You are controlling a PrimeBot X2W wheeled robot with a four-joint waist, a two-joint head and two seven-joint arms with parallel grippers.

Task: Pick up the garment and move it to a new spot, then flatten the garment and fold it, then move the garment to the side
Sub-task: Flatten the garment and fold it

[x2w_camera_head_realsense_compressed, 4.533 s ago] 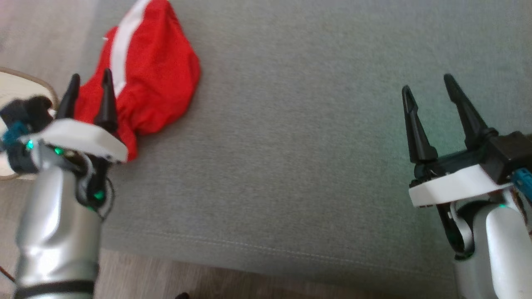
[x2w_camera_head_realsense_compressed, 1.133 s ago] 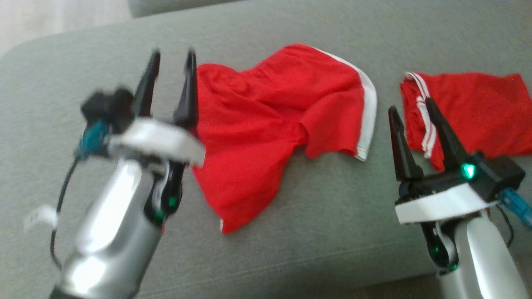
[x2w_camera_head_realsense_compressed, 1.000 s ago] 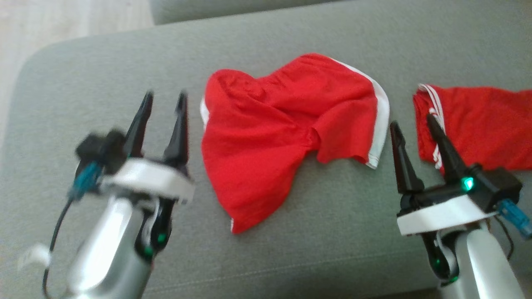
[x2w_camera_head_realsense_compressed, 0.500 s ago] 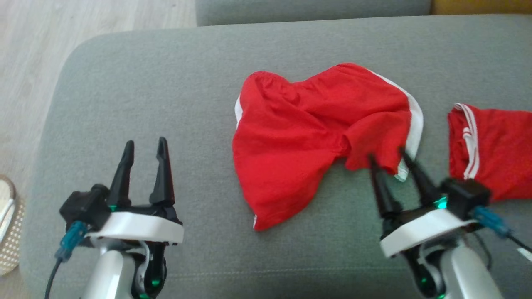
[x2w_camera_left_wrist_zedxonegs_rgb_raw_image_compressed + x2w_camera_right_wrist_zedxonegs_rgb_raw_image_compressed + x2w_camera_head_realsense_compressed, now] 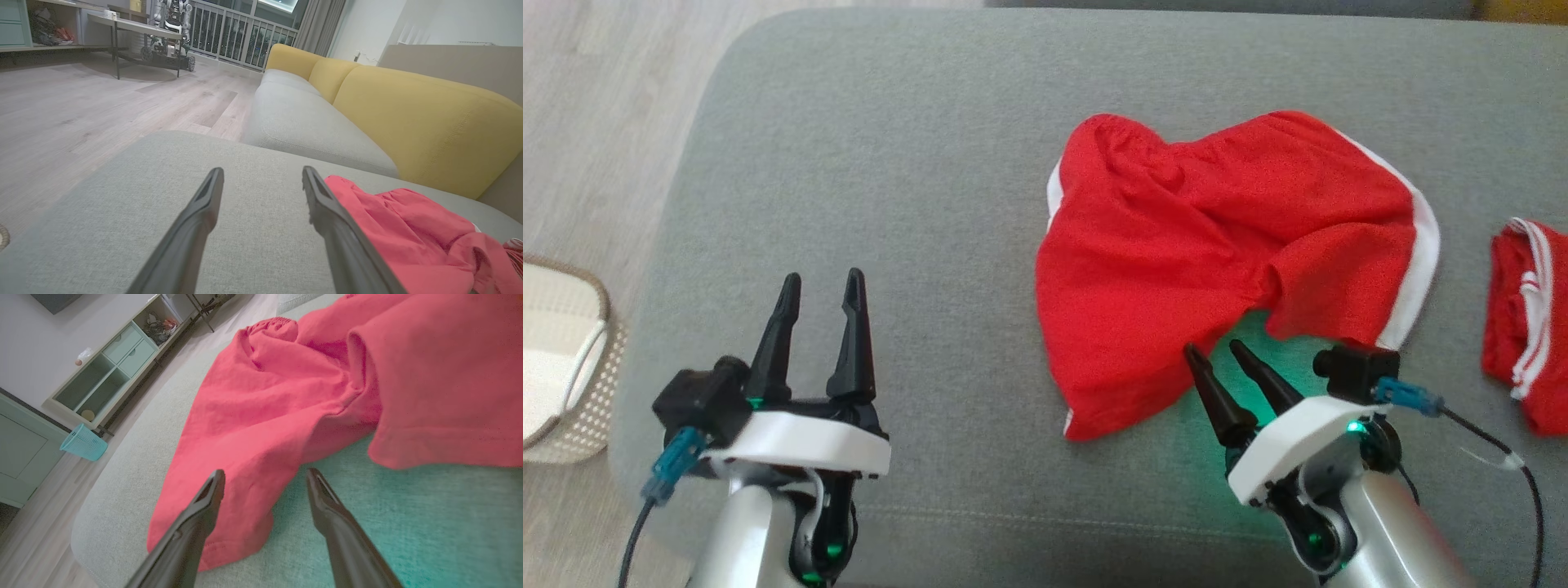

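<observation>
The crumpled red fabric shorts with white side stripes [image 5: 1201, 245] are lying centre-right on the grey upholstered cushion [image 5: 890, 163]. The right gripper [image 5: 1215, 348], jaws spread and empty, is pointing at their lower hem. The left gripper [image 5: 822, 278], likewise released, is hovering lower left. Flattening looks in hand; next comes pinching that hem.

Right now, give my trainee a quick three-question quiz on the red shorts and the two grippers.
1. True or false: the right gripper is shut on the red shorts.
2. Which is nearer the shorts? A: left gripper. B: right gripper.
3. Fill in: the shorts lie on a grey ____.
Key: 1 false, its jaws stand open; 2 B; 3 cushion.
</observation>
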